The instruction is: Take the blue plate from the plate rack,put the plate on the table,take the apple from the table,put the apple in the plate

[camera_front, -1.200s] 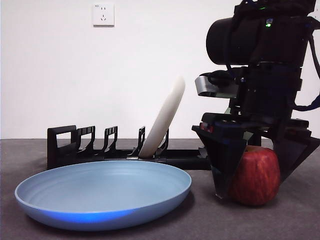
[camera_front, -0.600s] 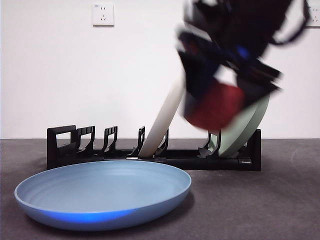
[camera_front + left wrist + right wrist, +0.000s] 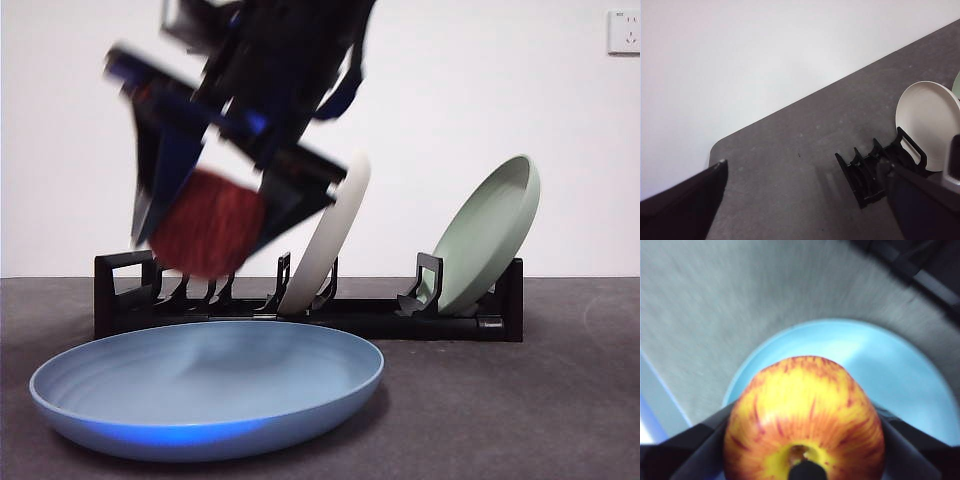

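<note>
The blue plate (image 3: 207,388) lies flat on the dark grey table (image 3: 500,420) at the front left, and shows under the apple in the right wrist view (image 3: 900,370). My right gripper (image 3: 215,215) is shut on the red apple (image 3: 208,232) and holds it in the air above the plate, blurred by motion. In the right wrist view the apple (image 3: 805,420) fills the space between the jaws. The black plate rack (image 3: 300,310) stands behind the plate. My left gripper (image 3: 805,210) is open and empty, raised, with the rack's end (image 3: 875,170) below it.
A cream-white plate (image 3: 328,235) leans in the rack's middle and a sage-green plate (image 3: 490,232) leans at its right end. The white plate also shows in the left wrist view (image 3: 927,122). A white wall with sockets (image 3: 622,30) stands behind.
My right gripper has lifted the apple off the table at the right and carried it left, from beside the rack's right end to above the blue plate. The sage-green plate is now uncovered.
</note>
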Tool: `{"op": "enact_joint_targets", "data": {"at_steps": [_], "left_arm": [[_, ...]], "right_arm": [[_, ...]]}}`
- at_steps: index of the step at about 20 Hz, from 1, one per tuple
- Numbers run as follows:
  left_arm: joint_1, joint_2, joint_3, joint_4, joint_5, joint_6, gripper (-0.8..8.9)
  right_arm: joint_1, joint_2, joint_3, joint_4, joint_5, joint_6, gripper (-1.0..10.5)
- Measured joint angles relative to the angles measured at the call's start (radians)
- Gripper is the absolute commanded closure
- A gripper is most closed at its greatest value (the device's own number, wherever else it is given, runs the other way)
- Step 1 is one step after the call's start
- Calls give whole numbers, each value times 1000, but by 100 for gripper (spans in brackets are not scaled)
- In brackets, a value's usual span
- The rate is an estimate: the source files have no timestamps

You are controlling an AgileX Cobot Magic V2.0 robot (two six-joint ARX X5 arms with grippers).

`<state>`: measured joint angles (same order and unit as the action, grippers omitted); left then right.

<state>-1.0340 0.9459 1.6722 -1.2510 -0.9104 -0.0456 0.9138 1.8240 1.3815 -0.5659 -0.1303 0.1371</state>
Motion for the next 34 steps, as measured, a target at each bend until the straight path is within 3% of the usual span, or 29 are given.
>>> {"op": "enact_joint_targets", "data": {"at_steps": [5,16,18,21,22,28,34], "left_arm": [[0,0,0,-34,0,-1,311],[0,0,0,-82,0,-39,311],[0,0,0,-83,0,-48,311],[0,1,0,-84,0,-58,311],[0,1,0,-84,1,-64,311],[0,1,0,-84,3,-77,311],[0,1,0,-84,45,-80,311]], "right_arm": [[-4,112,17,-68,5,-4,958],[-3,122,17,-95,2,-33,935],[-3,144,17,-95,2,-33,802],[-3,157,24,-93,0,-32,471],[-3,157,24,-94,0,-29,409],[-2,119,24,-107,0,-21,397],[-14,-105,24,-153,1,-18,407]]}}
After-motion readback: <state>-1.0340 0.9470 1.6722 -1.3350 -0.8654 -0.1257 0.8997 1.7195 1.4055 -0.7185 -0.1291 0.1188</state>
